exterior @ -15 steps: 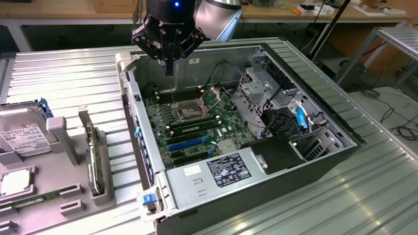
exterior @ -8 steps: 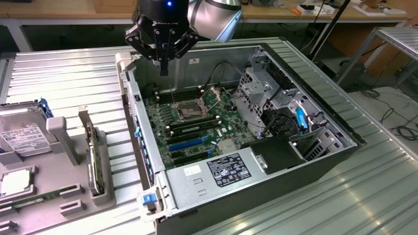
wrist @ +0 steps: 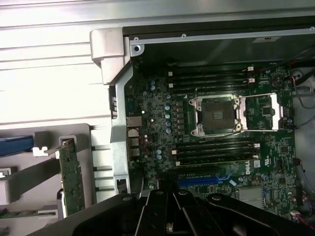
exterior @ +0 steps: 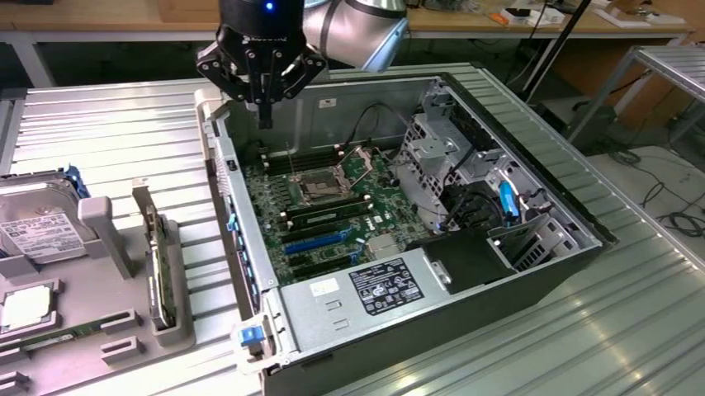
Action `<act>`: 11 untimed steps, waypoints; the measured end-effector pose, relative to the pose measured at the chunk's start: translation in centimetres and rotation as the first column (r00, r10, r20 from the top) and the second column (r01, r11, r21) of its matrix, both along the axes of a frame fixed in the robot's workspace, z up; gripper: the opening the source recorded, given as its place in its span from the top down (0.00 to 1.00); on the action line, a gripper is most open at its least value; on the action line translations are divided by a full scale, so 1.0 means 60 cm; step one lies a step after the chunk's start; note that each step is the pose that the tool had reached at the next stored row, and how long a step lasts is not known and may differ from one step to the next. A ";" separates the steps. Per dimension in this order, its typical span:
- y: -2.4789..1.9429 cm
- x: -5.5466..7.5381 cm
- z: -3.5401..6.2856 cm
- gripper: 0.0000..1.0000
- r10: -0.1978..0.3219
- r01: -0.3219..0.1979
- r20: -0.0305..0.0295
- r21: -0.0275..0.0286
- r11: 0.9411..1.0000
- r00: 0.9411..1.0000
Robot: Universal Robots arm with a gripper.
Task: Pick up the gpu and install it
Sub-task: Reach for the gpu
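The gripper [exterior: 264, 115] hangs over the far corner of an open computer case [exterior: 226, 177] with its jaws pressed together and nothing between them. The case lies on its side on a ribbed metal table [exterior: 111, 132]. Below the jaws, inside the case, lies the green main board [exterior: 330, 206]. On it are an uncovered processor socket [exterior: 319, 188], black memory slots [exterior: 325, 216] on either side of the socket, and blue card slots [exterior: 319, 241] further from the jaws. Beyond those, at the case's near end, sits a grey power box with a black label [exterior: 385, 289]. A metal drive cage [exterior: 435, 157] with black cables fills the side of the case toward the exterior view's right. The gpu [exterior: 162, 264] is not in the case. It stands on edge in a slot of a grey holder tray [exterior: 121, 330] outside the case wall, well apart from the jaws and toward the exterior view's left. The same tray also holds a boxy hard drive [exterior: 39, 227], a square processor chip [exterior: 25, 307] and a thin green memory stick [exterior: 55, 338] (each in its own recess). In the wrist view the closed gripper [wrist: 170, 223] points over the main board [wrist: 162, 123] close to a blue slot [wrist: 206, 181], with the socket [wrist: 216, 115] beyond it. The gpu [wrist: 72, 179] stands upright in its tray slot on the other side of the case wall [wrist: 120, 132].
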State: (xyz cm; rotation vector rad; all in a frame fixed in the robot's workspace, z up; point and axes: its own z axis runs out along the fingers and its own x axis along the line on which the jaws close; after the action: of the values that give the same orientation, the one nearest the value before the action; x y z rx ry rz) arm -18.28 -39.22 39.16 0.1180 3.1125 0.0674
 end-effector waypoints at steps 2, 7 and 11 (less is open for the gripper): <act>0.0001 -0.003 0.000 0.89 0.000 0.000 0.000 0.000 1.000 1.000; 0.0006 -0.017 0.000 0.89 0.000 0.000 0.000 0.000 1.000 1.000; 0.0009 -0.024 -0.001 0.89 0.000 0.000 0.000 0.000 1.000 1.000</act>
State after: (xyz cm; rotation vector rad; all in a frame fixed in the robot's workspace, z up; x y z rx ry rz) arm -19.71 -39.16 39.13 0.1180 3.1125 0.0674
